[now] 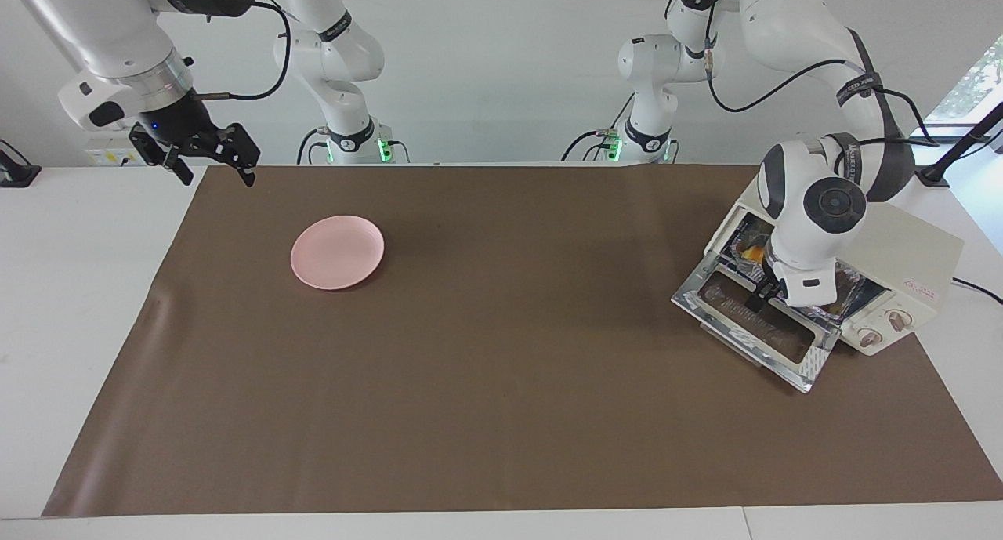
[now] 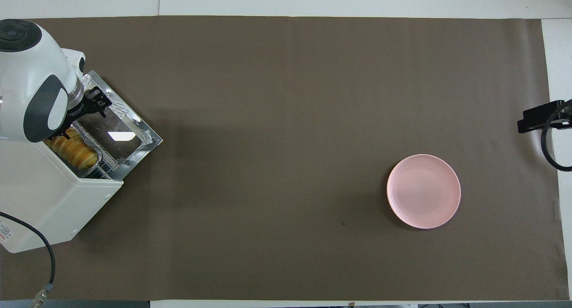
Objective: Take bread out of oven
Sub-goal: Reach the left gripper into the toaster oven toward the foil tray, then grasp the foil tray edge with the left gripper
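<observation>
In the oven (image 1: 909,250) — bread (image 2: 71,149).

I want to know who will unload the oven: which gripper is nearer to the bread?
Left. The left gripper is open at the oven mouth, right by the bread; the right gripper waits open at the table's other end, near the pink plate.

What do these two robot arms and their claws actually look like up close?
Both arms are glossy white with rounded joints and dark grey or black joint caps. Black cables loop along them, strapped on with black bands that carry white lettering, and green lights glow at both bases. The left claw and the right claw are small black two-finger pieces below silvery wrist rings; a tiny blue light shows on the right wrist.
</observation>
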Robot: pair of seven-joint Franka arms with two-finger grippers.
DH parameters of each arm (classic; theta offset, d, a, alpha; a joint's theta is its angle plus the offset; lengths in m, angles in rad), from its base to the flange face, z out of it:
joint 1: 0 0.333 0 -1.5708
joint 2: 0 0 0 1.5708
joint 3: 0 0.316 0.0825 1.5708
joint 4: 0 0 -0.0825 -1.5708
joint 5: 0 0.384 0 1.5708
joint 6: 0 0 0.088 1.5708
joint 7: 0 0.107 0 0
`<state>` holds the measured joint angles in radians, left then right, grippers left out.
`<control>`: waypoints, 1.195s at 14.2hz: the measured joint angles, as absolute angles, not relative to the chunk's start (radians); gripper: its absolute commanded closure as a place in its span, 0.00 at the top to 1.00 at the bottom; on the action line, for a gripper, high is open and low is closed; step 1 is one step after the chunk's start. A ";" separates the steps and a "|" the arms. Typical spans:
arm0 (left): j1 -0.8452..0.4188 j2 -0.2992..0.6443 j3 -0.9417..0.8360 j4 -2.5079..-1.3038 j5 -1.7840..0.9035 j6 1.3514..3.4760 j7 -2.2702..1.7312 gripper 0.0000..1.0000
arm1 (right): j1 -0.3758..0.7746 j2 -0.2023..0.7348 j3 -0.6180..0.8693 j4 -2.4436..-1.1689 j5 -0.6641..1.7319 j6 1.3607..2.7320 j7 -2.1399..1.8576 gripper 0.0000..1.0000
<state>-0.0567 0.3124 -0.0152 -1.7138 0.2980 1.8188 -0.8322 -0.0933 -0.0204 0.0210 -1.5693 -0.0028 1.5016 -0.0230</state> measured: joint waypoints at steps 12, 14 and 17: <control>-0.057 0.314 -0.015 -1.762 0.301 1.866 -0.832 0.60 | -0.093 -0.020 0.021 -1.569 -0.003 1.502 -0.023 1.00; -0.056 0.314 -0.015 -1.769 0.302 1.870 -0.832 0.59 | -0.093 -0.020 0.021 -1.569 -0.003 1.502 -0.023 1.00; -0.046 0.312 -0.014 -1.776 0.302 1.874 -0.832 0.55 | -0.093 -0.020 0.021 -1.569 -0.003 1.502 -0.023 1.00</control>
<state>-0.0464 0.3120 -0.0139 -1.7756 0.3024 1.8737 -0.8319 -0.0933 -0.0205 0.0210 -1.5693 -0.0028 1.5016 -0.0230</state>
